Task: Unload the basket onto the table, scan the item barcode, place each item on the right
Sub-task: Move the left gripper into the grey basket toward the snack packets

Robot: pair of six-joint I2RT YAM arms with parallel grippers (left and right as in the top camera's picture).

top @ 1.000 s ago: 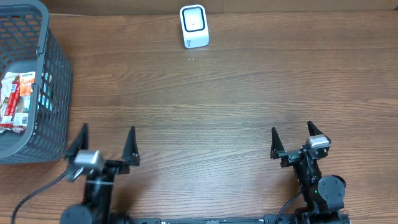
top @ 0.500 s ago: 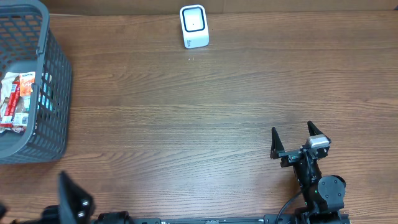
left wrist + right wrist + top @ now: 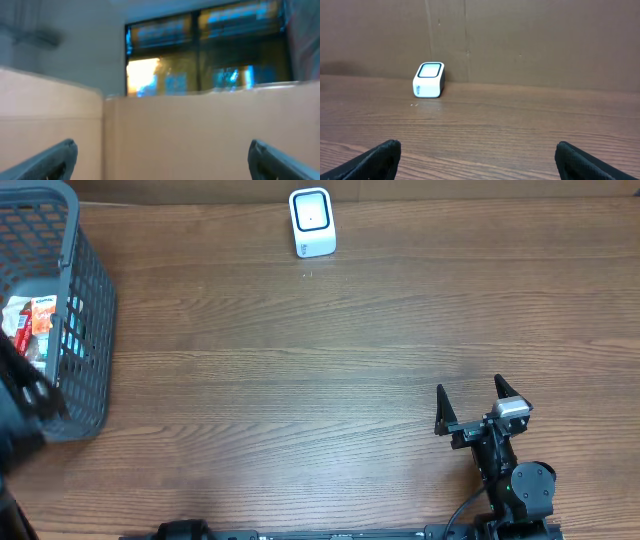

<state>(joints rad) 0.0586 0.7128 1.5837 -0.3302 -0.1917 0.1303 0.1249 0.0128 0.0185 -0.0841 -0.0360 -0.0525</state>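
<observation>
– While neither gripper holds anything, which step of the scan is in hand?
– Fetching an item, I judge: the very first step. The left gripper (image 3: 161,147) has its fingers spread wide and empty; its camera tilts upward at a cardboard wall (image 3: 200,130) and a window (image 3: 200,50). From overhead the left arm (image 3: 22,405) is a dark blur overlapping the front of the grey basket (image 3: 90,300).
– Where is the item?
– Snack packets (image 3: 28,330) lie inside the basket, just beyond that blur and well off to the left of the right gripper (image 3: 468,386). Which packet is meant, I cannot tell.
– And the right gripper?
– Spread open, empty, low above the wooden table (image 3: 300,380). The white scanner (image 3: 311,222) stands far ahead of it, somewhat to its left, glass face tilted up.
– What does the next move call for?
– Likely the left gripper tipping down into the basket, closing on one packet, then carrying it ahead and rightward to the scanner, barcode toward the glass.
</observation>
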